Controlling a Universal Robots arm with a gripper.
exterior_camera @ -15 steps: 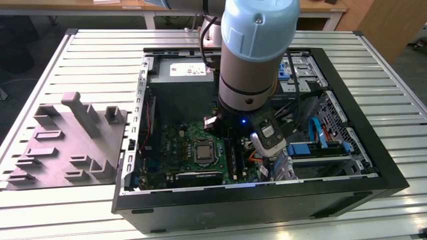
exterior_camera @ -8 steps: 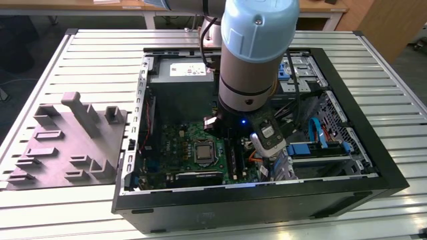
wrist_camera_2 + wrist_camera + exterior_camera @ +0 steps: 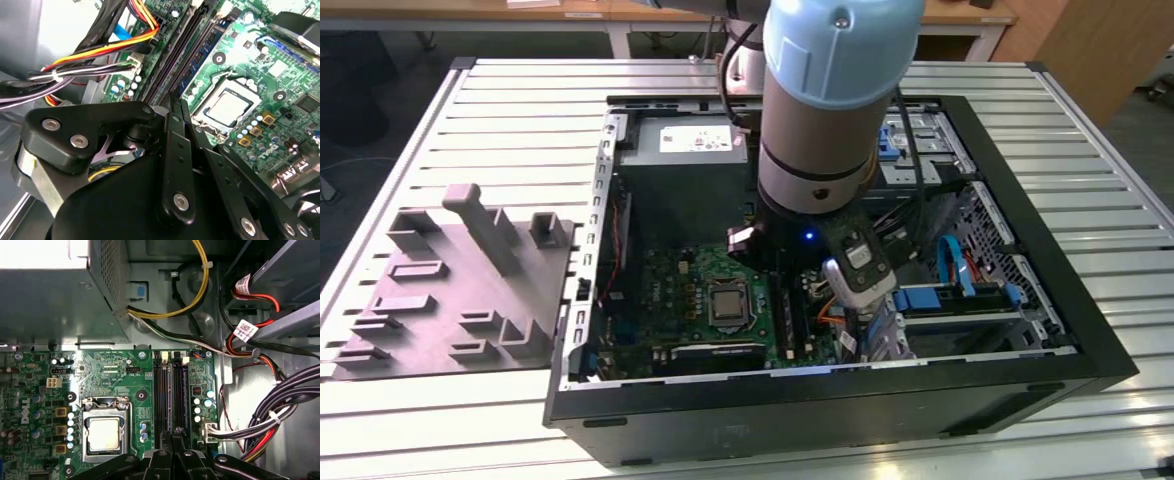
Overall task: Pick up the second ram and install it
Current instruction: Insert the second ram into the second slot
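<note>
**A:** How is the arm posed?

**B:** The arm stands nearly upright and reaches down from the top of the exterior view into the open computer case. Its wrist hangs low over the green motherboard, near the power supply.

**A:** And the gripper?

**B:** The gripper points down at the board. Its tips are over the long black memory slots, between the CPU socket and the cable bundle. The fingers are clenched to a narrow point, and I can't make out anything thin pinched between them.

**A:** Where is the ram?

**B:** A dark blue-green ram stick with dark chips stands on edge along the slots, on the CPU socket's side, just beside the fingertips. I cannot tell whether the tips touch it, or whether it is the second one.

**A:** Anything outside the case?

**B:** A grey fixture tray lies on the slatted table at the exterior view's left, well apart from the gripper.
</note>
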